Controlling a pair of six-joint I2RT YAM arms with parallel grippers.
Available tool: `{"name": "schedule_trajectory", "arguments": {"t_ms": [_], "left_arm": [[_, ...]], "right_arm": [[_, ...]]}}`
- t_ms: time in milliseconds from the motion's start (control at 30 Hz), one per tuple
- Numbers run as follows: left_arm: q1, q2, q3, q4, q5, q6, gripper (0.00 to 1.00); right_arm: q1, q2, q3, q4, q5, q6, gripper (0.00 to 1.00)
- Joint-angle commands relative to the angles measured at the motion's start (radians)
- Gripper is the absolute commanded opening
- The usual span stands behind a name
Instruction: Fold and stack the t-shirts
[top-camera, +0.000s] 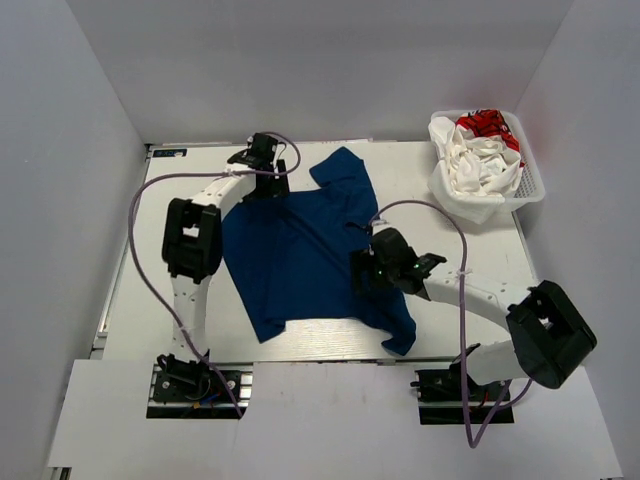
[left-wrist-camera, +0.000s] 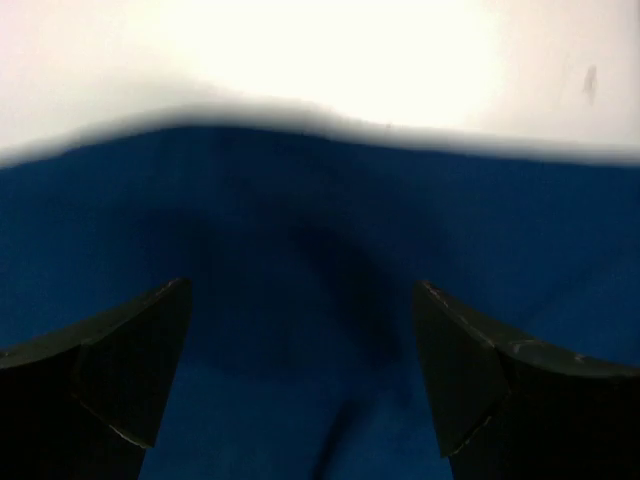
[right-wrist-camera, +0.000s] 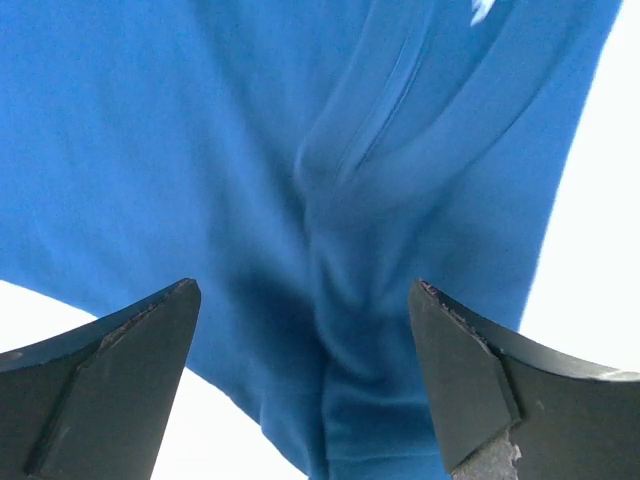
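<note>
The royal blue t-shirt (top-camera: 300, 250) lies spread on the white table, one sleeve pointing to the far side and one to the near right. My left gripper (top-camera: 262, 180) is open, its jaws wide apart just over the shirt's far left edge (left-wrist-camera: 300, 250). My right gripper (top-camera: 365, 275) is open over the shirt's rumpled right side, with a fold of blue cloth (right-wrist-camera: 340, 250) between the jaws. The white t-shirt with the red print (top-camera: 478, 150) lies bunched in the white mesh basket (top-camera: 530, 190) at the far right.
The basket stands at the table's far right corner. White walls close in the table on the left, back and right. Purple cables loop from both arms over the table. Bare table (top-camera: 450, 240) lies between the blue shirt and the basket.
</note>
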Motion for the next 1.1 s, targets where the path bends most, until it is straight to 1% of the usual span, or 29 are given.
{"name": "schedule_trajectory", "arguments": {"t_ms": [0, 33, 67, 100, 133, 167, 200, 267, 300, 333, 367, 433, 467, 500, 533, 600, 633, 667, 700, 733, 800, 833, 900, 933, 967, 1000, 1033, 1067], "left_arm": [[-0.001, -0.303, -0.199, 0.066, -0.016, -0.012, 1.0], [-0.001, -0.334, -0.247, 0.066, -0.025, -0.023, 1.0], [-0.001, -0.357, -0.338, 0.081, -0.025, -0.032, 1.0], [-0.001, -0.376, -0.376, 0.081, -0.039, -0.047, 1.0], [-0.001, -0.385, -0.41, 0.091, -0.039, -0.084, 1.0], [-0.001, -0.385, -0.457, 0.1, -0.039, -0.096, 1.0], [-0.001, -0.385, -0.471, 0.1, -0.039, -0.112, 1.0], [-0.001, -0.35, -0.471, 0.071, -0.059, -0.155, 1.0], [-0.001, -0.32, -0.471, 0.059, -0.068, -0.169, 1.0], [-0.001, -0.306, -0.471, 0.049, -0.089, -0.179, 1.0], [0.008, -0.295, -0.483, 0.058, -0.09, -0.179, 1.0], [0.008, -0.282, -0.506, 0.103, -0.1, -0.169, 1.0], [0.008, -0.27, -0.506, 0.103, -0.1, -0.169, 1.0], [0.018, -0.27, -0.506, 0.112, -0.1, -0.169, 1.0], [0.019, -0.26, -0.517, 0.123, -0.1, -0.16, 1.0], [0.029, -0.249, -0.526, 0.123, -0.091, -0.159, 1.0], [0.029, -0.238, -0.54, 0.135, -0.091, -0.159, 1.0], [0.038, -0.238, -0.549, 0.146, -0.091, -0.159, 1.0], [0.048, -0.238, -0.559, 0.146, -0.091, -0.159, 1.0], [0.048, -0.238, -0.578, 0.158, -0.102, -0.159, 1.0], [0.069, -0.238, -0.591, 0.169, -0.122, -0.159, 1.0], [0.069, -0.227, -0.591, 0.169, -0.122, -0.15, 1.0], [0.094, -0.218, -0.591, 0.169, -0.157, -0.141, 1.0], [0.094, -0.207, -0.579, 0.169, -0.168, -0.141, 1.0], [0.104, -0.207, -0.569, 0.169, -0.168, -0.112, 1.0], [0.114, -0.197, -0.556, 0.169, -0.168, -0.089, 1.0], [0.114, -0.197, -0.556, 0.178, -0.168, -0.075, 1.0], [0.114, -0.187, -0.545, 0.187, -0.168, -0.04, 1.0]], "right_arm": [[-0.013, -0.005, 0.145, 0.012, 0.174, -0.086, 0.9], [-0.011, 0.033, 0.236, 0.003, 0.25, -0.1, 0.9], [-0.013, 0.09, 0.272, -0.008, 0.309, -0.098, 0.9], [-0.01, 0.152, 0.307, -0.05, 0.331, -0.095, 0.9], [-0.02, 0.187, 0.403, -0.055, 0.339, -0.106, 0.9], [-0.019, 0.223, 0.438, -0.067, 0.331, -0.104, 0.9], [-0.027, 0.322, 0.47, -0.081, 0.328, -0.109, 0.9], [-0.04, 0.384, 0.603, -0.097, 0.314, -0.123, 0.89], [-0.045, 0.479, 0.666, -0.109, 0.313, -0.127, 0.88], [-0.054, 0.512, 0.697, -0.13, 0.314, -0.126, 0.82], [-0.065, 0.564, 0.791, -0.147, 0.307, -0.126, 0.78], [-0.074, 0.654, 0.835, -0.172, 0.293, -0.132, 0.76], [-0.089, 0.671, 0.885, -0.173, 0.271, -0.133, 0.75], [-0.097, 0.704, 0.898, -0.179, 0.265, -0.135, 0.75], [-0.108, 0.733, 0.91, -0.184, 0.26, -0.135, 0.72], [-0.116, 0.757, 0.953, -0.215, 0.26, -0.13, 0.66], [-0.125, 0.779, 0.953, -0.222, 0.26, -0.12, 0.59], [-0.132, 0.781, 0.953, -0.225, 0.257, -0.118, 0.54], [-0.143, 0.782, 0.947, -0.225, 0.26, -0.111, 0.47], [-0.145, 0.778, 0.937, -0.232, 0.263, -0.107, 0.33], [-0.163, 0.756, 0.911, -0.221, 0.274, -0.098, 0.21], [-0.168, 0.732, 0.901, -0.209, 0.28, -0.097, 0.18], [-0.191, 0.683, 0.862, -0.207, 0.285, -0.098, 0.16], [-0.197, 0.643, 0.848, -0.178, 0.291, -0.101, 0.1], [-0.214, 0.594, 0.831, -0.164, 0.293, -0.106, 0.0], [-0.232, 0.572, 0.768, -0.152, 0.305, -0.132, 0.0], [-0.243, 0.513, 0.753, -0.131, 0.306, -0.136, 0.0], [-0.27, 0.5, 0.731, -0.133, 0.305, -0.153, 0.0]]}}
